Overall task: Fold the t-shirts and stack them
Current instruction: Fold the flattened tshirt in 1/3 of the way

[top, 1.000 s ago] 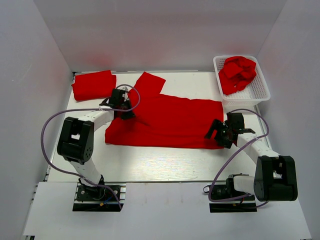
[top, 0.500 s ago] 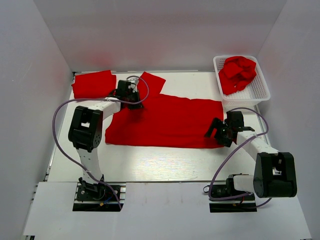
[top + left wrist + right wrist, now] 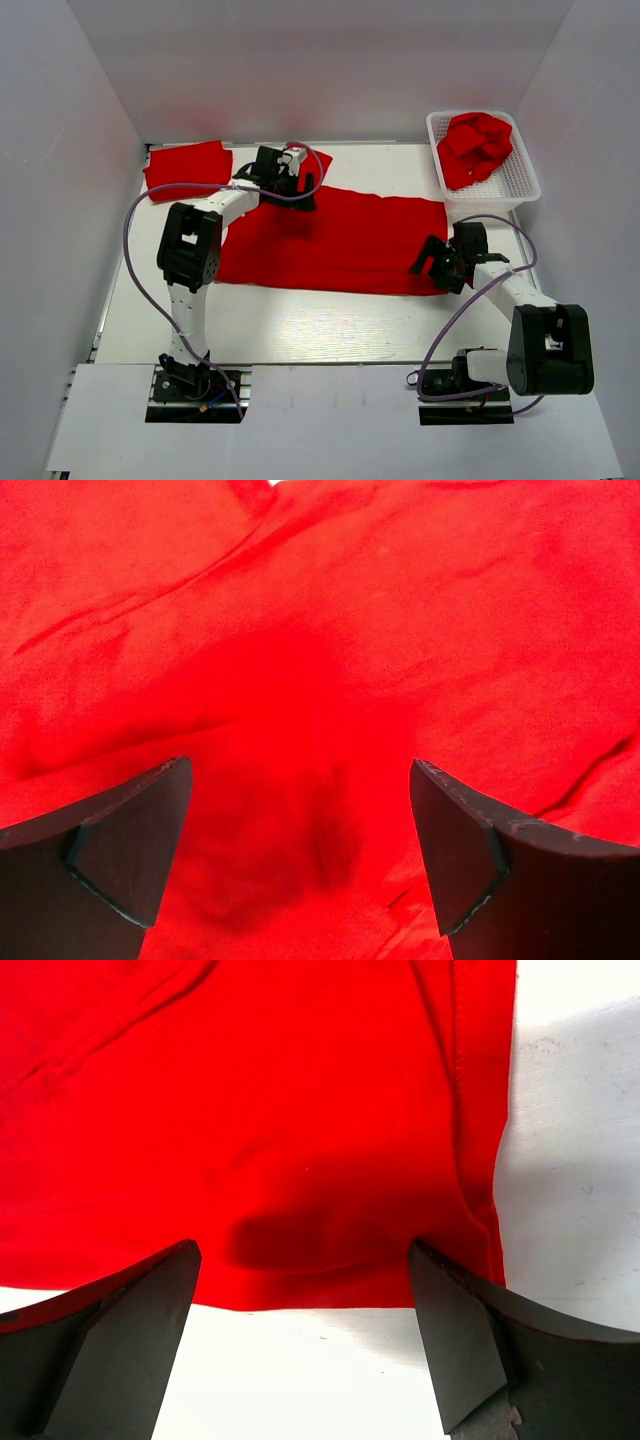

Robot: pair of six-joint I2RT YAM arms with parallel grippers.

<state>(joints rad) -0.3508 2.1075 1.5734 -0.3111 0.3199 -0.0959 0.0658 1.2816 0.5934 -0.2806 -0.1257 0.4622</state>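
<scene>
A red t-shirt [image 3: 340, 245] lies spread flat across the middle of the table. My left gripper [image 3: 297, 180] hovers open over its back left part beside a sleeve; in the left wrist view the left gripper [image 3: 300, 775] has only red cloth [image 3: 330, 630] below the gap. My right gripper [image 3: 432, 262] stands open at the shirt's near right corner; in the right wrist view the right gripper [image 3: 300, 1255] straddles the hem [image 3: 300, 1300], holding nothing. A folded t-shirt [image 3: 187, 168] lies at the back left. Crumpled t-shirts [image 3: 475, 145] fill the basket.
The white mesh basket [image 3: 528, 168] stands at the back right corner. White walls close in the table on three sides. Purple cables loop from both arms over the table's near part [image 3: 330, 325].
My left gripper has moved from the shirt's left edge toward the back and right, taking cloth with it, and its jaws have gone from shut to open. The right arm has stayed still.
</scene>
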